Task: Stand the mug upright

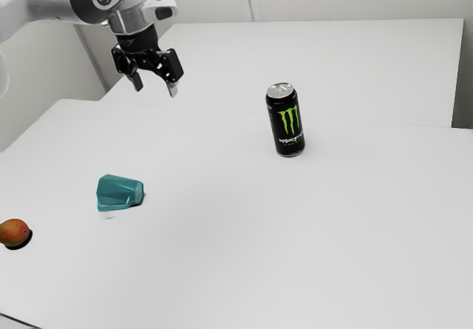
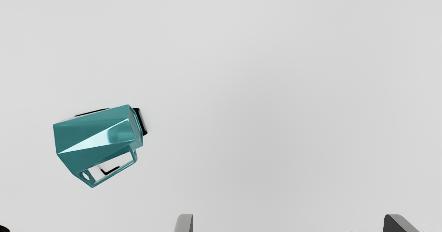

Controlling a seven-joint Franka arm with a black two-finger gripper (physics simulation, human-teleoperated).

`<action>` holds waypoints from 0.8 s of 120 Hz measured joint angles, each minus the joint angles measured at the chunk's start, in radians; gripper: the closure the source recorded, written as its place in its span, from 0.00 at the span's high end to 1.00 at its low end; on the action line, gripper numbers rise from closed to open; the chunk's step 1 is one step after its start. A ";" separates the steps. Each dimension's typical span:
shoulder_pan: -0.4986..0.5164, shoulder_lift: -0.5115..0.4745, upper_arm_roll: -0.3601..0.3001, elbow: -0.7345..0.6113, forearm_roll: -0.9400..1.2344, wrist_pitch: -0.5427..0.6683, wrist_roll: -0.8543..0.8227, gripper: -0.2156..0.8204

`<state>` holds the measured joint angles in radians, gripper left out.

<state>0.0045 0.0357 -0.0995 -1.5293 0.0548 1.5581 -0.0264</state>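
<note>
High above the table at the upper left of the exterior view, the gripper (image 1: 155,89) is open and holds nothing. The teal faceted mug (image 1: 118,193) lies on its side on the table, below the gripper and nearer the camera. In the wrist view the mug (image 2: 98,138) shows its angular handle out to one side, and it lies well off to one side of the gripper (image 2: 288,223), whose fingers stand wide apart. Nothing touches the mug but the table.
A black Monster can (image 1: 286,120) stands upright on the white table (image 1: 244,262), toward the exterior view's right from the mug. An orange round fruit (image 1: 13,232) rests at the exterior view's left edge. Behind is another white surface (image 1: 355,63).
</note>
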 joint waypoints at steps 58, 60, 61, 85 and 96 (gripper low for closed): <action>0.025 -0.028 -0.001 -0.061 -0.104 -0.035 -0.003 0.79; 0.026 -0.028 -0.001 -0.068 -0.114 -0.034 -0.003 0.79; 0.027 -0.028 -0.001 -0.071 -0.119 -0.033 -0.003 0.79; 0.047 -0.045 -0.002 -0.190 -0.219 0.000 0.023 0.79; 0.061 -0.057 -0.003 -0.254 -0.247 0.037 0.066 0.79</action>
<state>0.0653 -0.0212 -0.1025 -1.7830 -0.1921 1.5956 0.0398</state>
